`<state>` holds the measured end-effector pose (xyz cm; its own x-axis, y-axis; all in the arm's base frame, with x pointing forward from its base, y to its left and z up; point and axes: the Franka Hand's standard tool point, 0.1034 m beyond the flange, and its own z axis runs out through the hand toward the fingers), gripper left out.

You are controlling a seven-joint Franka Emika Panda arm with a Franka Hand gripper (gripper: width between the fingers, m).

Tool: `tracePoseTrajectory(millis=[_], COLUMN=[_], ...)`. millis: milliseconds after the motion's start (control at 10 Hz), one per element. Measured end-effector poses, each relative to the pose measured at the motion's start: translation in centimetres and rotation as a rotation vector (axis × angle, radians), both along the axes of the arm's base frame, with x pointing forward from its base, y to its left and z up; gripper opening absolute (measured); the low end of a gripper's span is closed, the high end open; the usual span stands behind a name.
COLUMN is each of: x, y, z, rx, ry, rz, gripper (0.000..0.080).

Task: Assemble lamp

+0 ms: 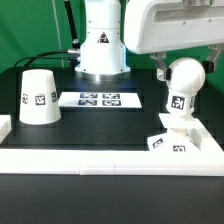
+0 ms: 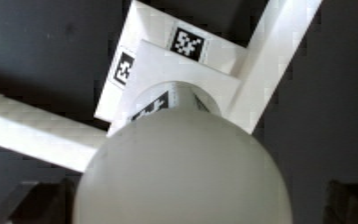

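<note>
The bulb [image 1: 184, 80] is standing upright on the flat square base [image 1: 172, 142] at the exterior view's right end of the dark bench [image 1: 100, 130]; the hand [image 1: 186, 66] is hanging over it with a dark finger on either side of the round head, though I cannot tell whether they are clamping it or only flanking it; the shade [image 1: 38, 97] is sitting wide end down, well apart at the exterior view's left; the marker board [image 1: 100, 99] is lying between them.
</note>
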<state>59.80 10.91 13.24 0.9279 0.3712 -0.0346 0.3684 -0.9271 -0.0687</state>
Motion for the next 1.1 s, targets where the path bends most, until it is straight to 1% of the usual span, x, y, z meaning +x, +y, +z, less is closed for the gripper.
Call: tracePoseTrajectory(millis=[100,400,600,700,800,1100], x=[0.13,0.46,0.45,0.46,0.46,0.47], y=[-0.05,-0.77,-0.8,-0.8,-0.8,-0.8], z=[-0.22,-0.55,-0.58,-0.65,-0.65,-0.65], rx=[-0.002,-0.001,-0.001,0.0,0.0,-0.001], ry=[0.03,0.029,0.027,0.024,0.024,0.025], rz=[0.001,0.001,0.0,-0.001,-0.001,-0.021], gripper=[0.0699,0.0699,0.0699,0.0597,0.0576,0.0576])
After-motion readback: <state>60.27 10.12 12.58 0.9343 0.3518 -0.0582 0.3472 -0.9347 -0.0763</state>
